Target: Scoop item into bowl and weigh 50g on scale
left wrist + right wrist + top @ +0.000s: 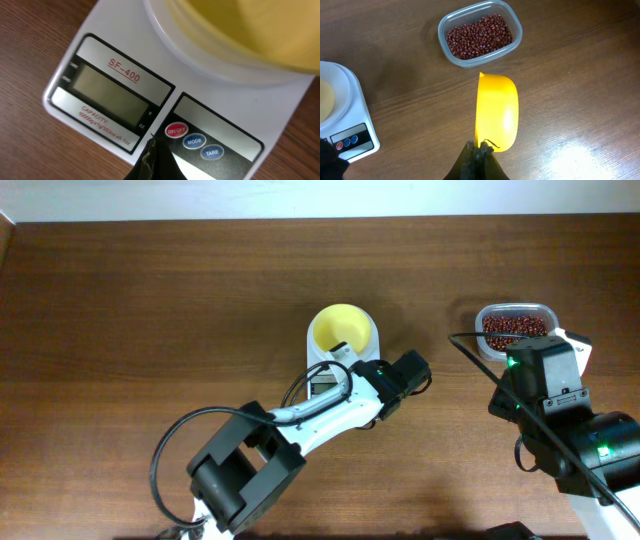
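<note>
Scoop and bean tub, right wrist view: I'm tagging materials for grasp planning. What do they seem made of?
The scoop looks like glossy yellow plastic: uniform colour with a soft white highlight. The tub looks like clear, thin plastic: the beans show through its wall. Both likely, not certain.

1. We see the left arm as a smooth white link set between blocky black joint housings.
2. A thin black looping cable runs out beside its lower housing.
3. The left gripper ends in dark, matte fingers with a rough-edged tip.
4. We find the right arm mostly black and boxy, with a white section low down.
5. Small green lights glow on its housings.
6. A thin black arcing cable crosses it.
7. The right gripper has dark fingers too.
</note>
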